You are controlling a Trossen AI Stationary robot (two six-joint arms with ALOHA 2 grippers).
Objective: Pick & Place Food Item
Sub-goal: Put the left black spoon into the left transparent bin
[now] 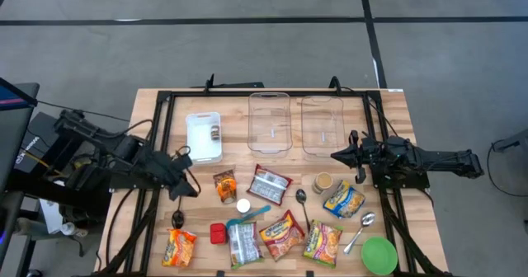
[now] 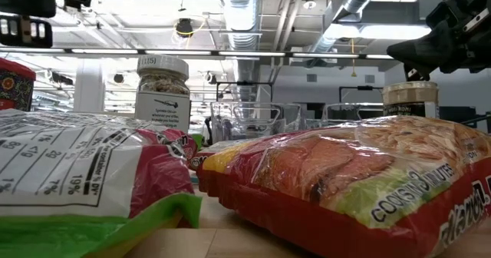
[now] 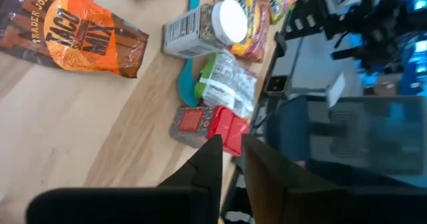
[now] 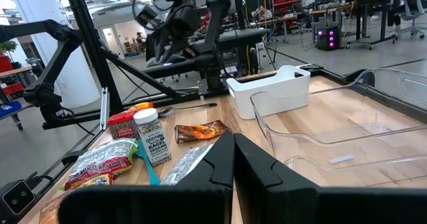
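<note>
Food items lie across the table's near half: an orange taco mix packet [image 1: 224,186] [image 3: 73,31], a white-lidded jar standing upright, a small red box [image 1: 218,232] [image 3: 207,124], a silver packet [image 1: 271,185] and several noodle packs [image 1: 283,234]. A white tray [image 1: 204,149] at the far left holds one small item [image 1: 215,132]. My left gripper [image 1: 193,190] [image 3: 231,147] hovers left of the taco packet, slanting down, with a narrow gap and nothing between its fingers. My right gripper [image 1: 334,155] [image 4: 233,141] waits level at the right, shut and empty.
Two clear plastic containers [image 1: 270,124] [image 1: 322,124] stand at the far middle. A teal spatula [image 1: 247,218], spoons [image 1: 302,204] [image 1: 360,232], a small jar [image 1: 322,182] and a green bowl [image 1: 379,255] lie among the packs. A black frame [image 1: 161,145] borders the table.
</note>
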